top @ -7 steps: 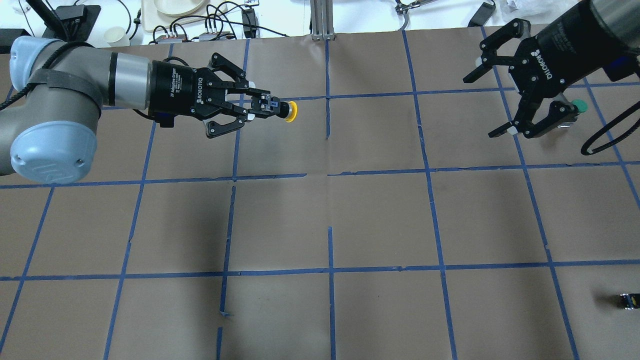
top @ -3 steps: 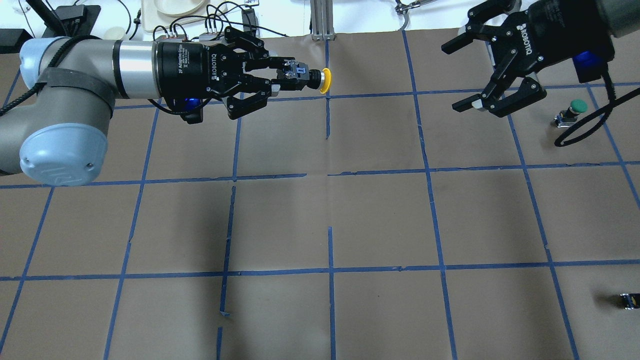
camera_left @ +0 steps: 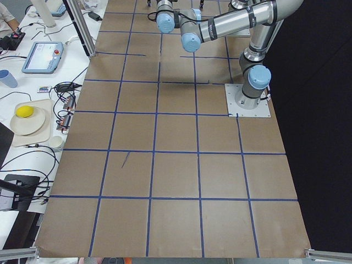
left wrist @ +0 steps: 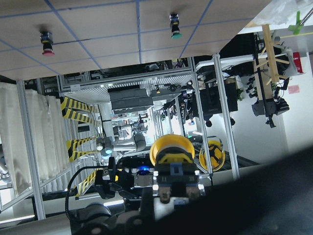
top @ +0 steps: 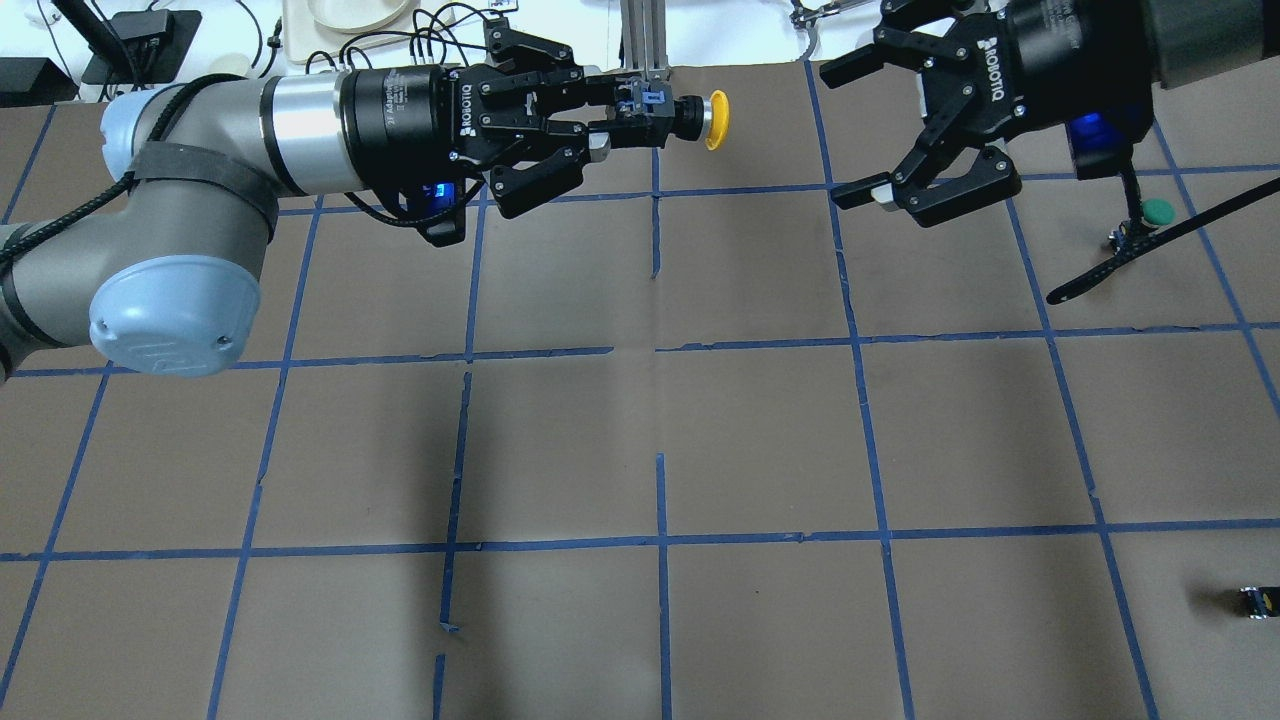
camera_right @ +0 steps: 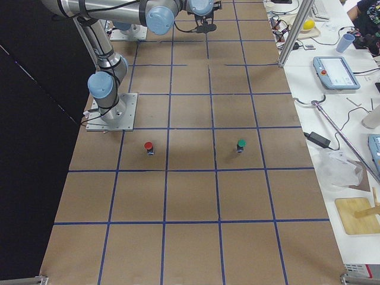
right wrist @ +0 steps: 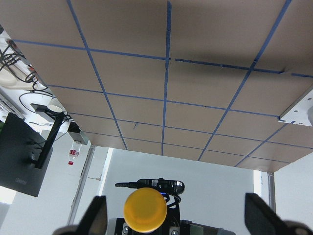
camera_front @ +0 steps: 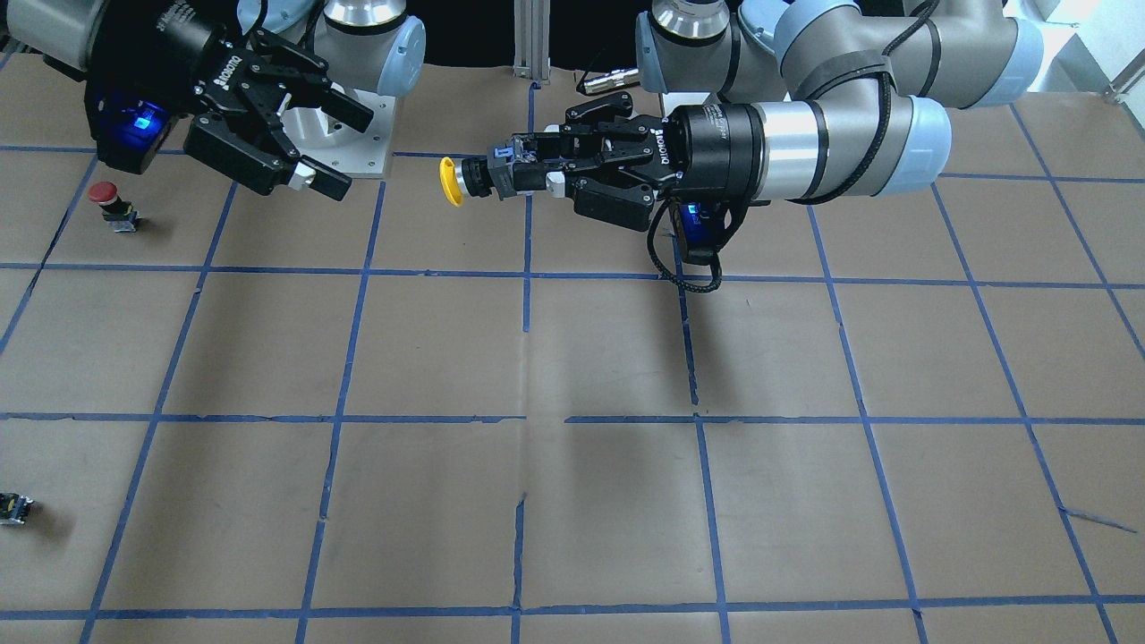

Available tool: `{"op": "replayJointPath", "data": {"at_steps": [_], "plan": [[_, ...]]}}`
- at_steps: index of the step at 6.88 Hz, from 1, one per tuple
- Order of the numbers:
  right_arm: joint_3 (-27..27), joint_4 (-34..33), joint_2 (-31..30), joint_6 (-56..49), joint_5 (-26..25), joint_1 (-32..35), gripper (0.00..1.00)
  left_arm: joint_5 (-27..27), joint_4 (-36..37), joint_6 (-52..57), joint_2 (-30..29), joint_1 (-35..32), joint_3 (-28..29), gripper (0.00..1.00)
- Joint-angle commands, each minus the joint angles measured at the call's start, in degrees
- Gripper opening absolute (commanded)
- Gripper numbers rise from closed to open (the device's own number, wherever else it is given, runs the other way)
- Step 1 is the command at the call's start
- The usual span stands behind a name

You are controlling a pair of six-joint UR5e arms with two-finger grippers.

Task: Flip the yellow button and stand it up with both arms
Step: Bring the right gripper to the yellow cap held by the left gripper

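Likely light, rigid and slick-capped, the yellow button (top: 715, 119) is clamped by its body in the left gripper (top: 605, 118); the wide-open right gripper (top: 845, 130) should pinch its neck.

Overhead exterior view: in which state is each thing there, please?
Yellow-capped black push-button: held above brown table, horizontal.
Black left gripper: shut on that button's body.
Black right gripper: open, empty.
Green-capped push-button: standing upright on table.
Small black-yellow piece: resting on table.
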Motion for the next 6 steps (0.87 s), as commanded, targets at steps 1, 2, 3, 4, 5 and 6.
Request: {"op": "replayJointPath", "data": {"at_steps": [1, 2, 3, 4, 5, 6], "plan": [[-0.3, -3.2, 0.0, 0.9, 0.4, 2.8, 0.99, -1.8, 0.4, -1.2, -0.2, -2.0, 0.5, 0.00], [0.3, -2.9, -0.3, 1.2, 0.7, 2.9, 0.99, -1.5, 0.5, -1.5, -0.1, -2.7, 0.4, 0.00], [0.2, -2.8, -0.5, 1.3, 0.7, 3.0, 0.99, -1.3, 0.5, -1.5, 0.0, -3.2, 0.5, 0.00], [0.2, -2.8, -0.6, 1.5, 2.2, 3.0, 0.99, -1.2, 0.5, -1.5, -0.1, -3.3, 0.2, 0.00], [0.3, -2.8, -0.6, 3.9, 4.2, 3.0, 0.99, -1.2, 0.6, -1.5, 0.0, -3.3, 0.2, 0.00], [0.3, -2.8, -0.5, 4.0, 4.0, 3.0, 0.99, -1.2, 0.6, -1.6, 0.3, -3.5, 0.3, 0.00]]}}
